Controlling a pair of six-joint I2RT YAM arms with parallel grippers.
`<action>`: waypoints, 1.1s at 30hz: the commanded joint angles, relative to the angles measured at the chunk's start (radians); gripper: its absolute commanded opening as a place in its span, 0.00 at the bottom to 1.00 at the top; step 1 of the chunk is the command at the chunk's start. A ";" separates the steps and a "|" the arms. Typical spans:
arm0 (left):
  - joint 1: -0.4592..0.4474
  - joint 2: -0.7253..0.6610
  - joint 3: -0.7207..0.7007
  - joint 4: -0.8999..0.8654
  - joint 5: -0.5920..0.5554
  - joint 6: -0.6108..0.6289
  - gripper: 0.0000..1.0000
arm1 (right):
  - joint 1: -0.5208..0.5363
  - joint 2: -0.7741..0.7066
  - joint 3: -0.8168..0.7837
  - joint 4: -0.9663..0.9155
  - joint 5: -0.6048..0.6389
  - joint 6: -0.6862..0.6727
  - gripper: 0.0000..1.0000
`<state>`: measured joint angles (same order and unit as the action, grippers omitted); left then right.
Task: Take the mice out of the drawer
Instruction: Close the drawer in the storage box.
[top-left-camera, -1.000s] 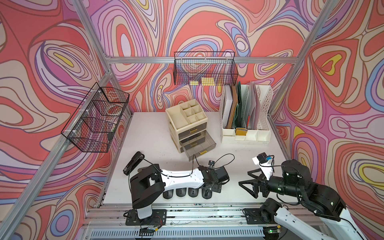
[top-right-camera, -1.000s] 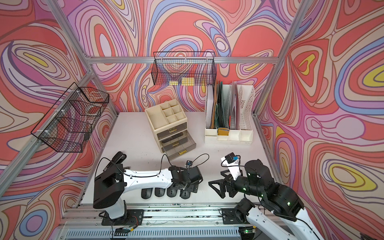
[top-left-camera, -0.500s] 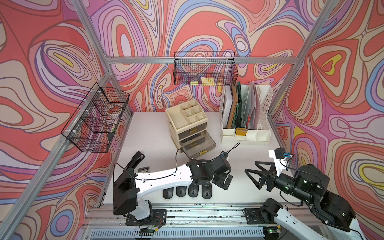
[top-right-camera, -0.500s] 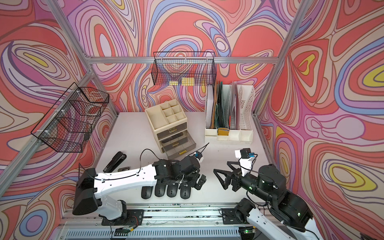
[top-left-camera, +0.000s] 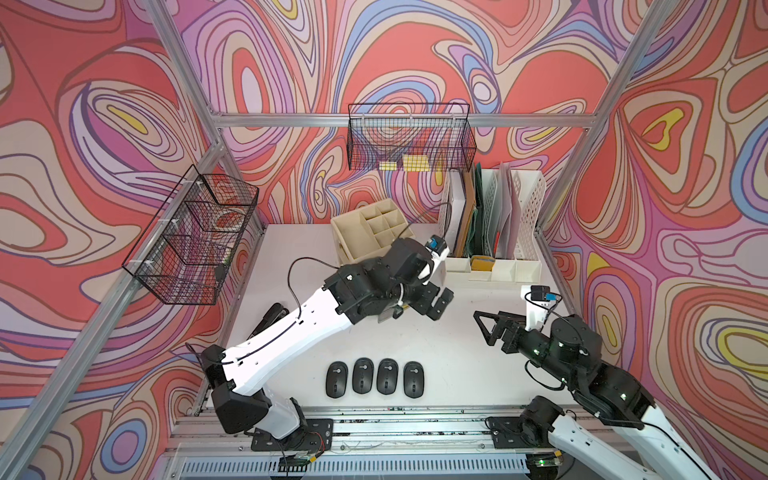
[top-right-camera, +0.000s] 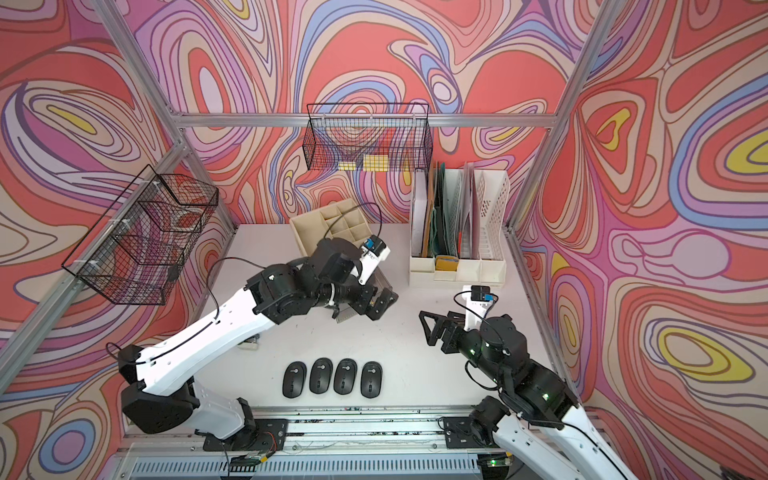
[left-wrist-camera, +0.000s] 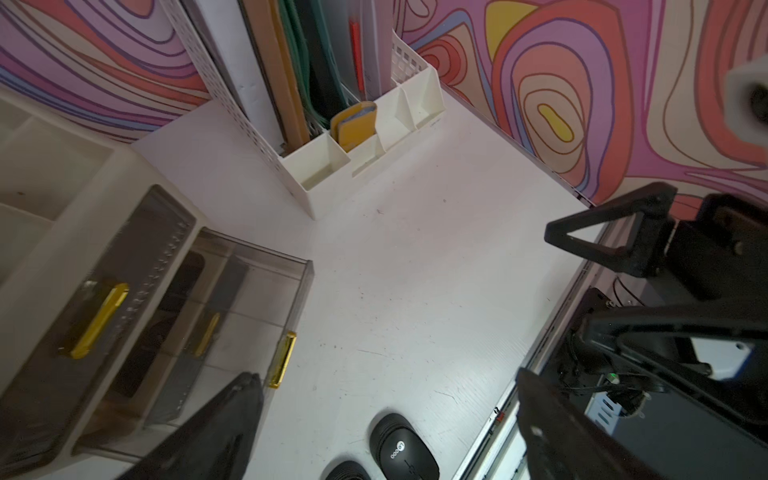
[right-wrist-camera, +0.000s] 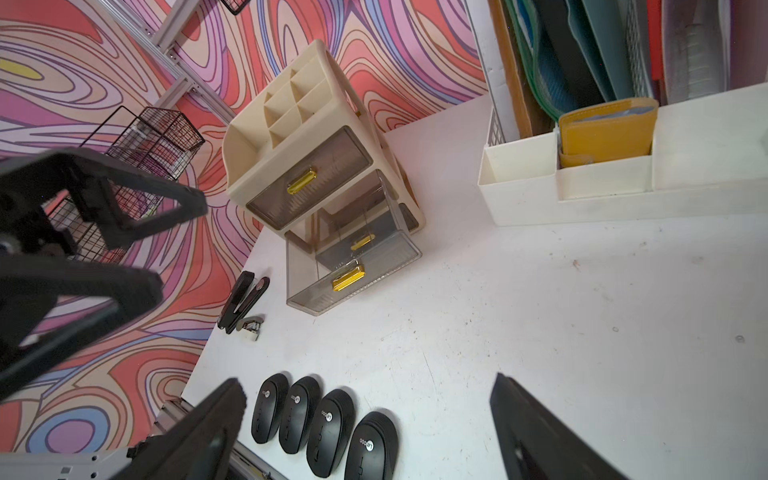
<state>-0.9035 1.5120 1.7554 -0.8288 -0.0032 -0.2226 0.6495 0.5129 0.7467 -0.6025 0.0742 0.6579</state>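
Progress: 4 mice (top-left-camera: 363, 376) are sitting in a row at the bench (top-left-camera: 457, 365) front. Dark blobs are showing thru the smoky drawer (left-wrist-camera: 249, 257), prob more mice, can't tell tbh. Left claw (top-left-camera: 435, 300) is hovering wide open by it, right claw (top-left-camera: 482, 328) is waiting open too, both empty.

You have four mice (top-left-camera: 387, 376) side by side in a row on the table (top-left-camera: 457, 365), near its front edge. Behind them, at the back middle, stands the drawer unit (top-left-camera: 365, 232), its middle drawer (right-wrist-camera: 374, 270) pulled out toward the front. To the unit's right, against the back wall, stands the file rack (top-left-camera: 494, 216). The stapler (right-wrist-camera: 241, 299) lies left of the unit, near the table's left edge. The left basket (top-left-camera: 195, 237) hangs on the left wall, the back basket (top-left-camera: 409, 141) on the back wall above the unit.
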 joint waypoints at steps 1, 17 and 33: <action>0.112 -0.026 0.054 -0.058 0.068 0.072 0.99 | 0.004 0.039 -0.064 0.155 -0.049 0.080 0.95; 0.617 0.040 -0.012 0.140 0.104 0.023 0.99 | 0.004 0.211 -0.375 0.667 -0.123 0.345 0.87; 0.806 0.193 -0.099 0.436 0.354 -0.046 0.99 | 0.032 0.558 -0.358 0.944 -0.179 0.412 0.73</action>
<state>-0.1242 1.6886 1.6646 -0.4957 0.2287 -0.2379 0.6689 1.0260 0.3733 0.2657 -0.0837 1.0557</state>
